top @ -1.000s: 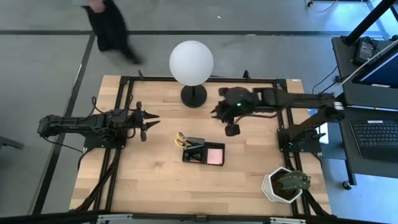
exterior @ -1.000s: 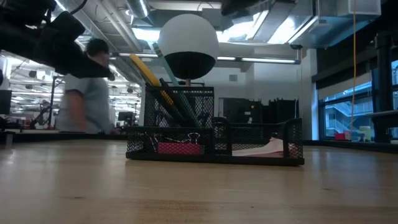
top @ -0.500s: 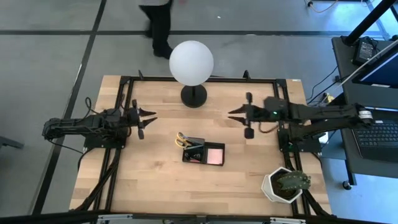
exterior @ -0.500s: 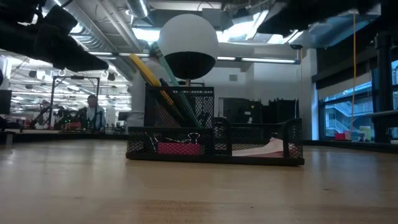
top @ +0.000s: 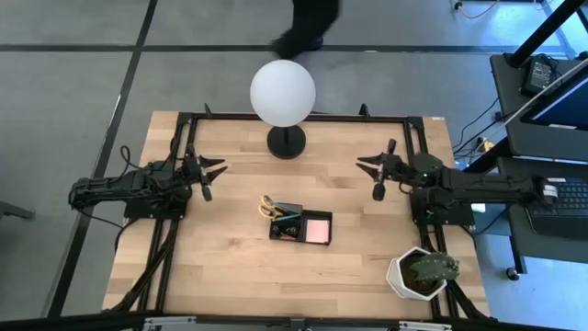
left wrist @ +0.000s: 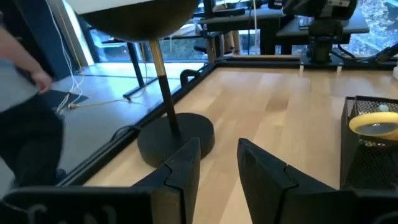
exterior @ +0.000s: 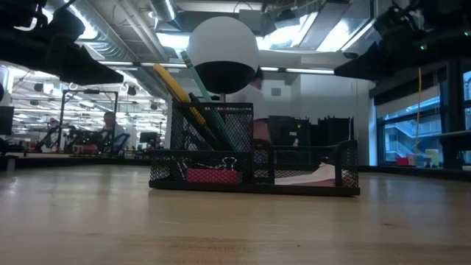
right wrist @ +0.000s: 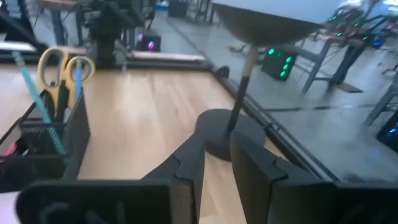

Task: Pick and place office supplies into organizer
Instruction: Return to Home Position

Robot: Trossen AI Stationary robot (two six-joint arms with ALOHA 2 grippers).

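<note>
Mid-table, organizer (top: 300, 225); lamp (top: 283, 92) behind, plant (top: 432, 268) front-right, L tool (top: 221, 169), R tool (top: 360, 164) flanking

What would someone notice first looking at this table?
The white globe lamp at the table's far edge catches the eye first. Near the middle sits the black organizer, with yellow scissors standing in it and a pink pad beside them. The left gripper and right gripper hover empty on either side.
</note>
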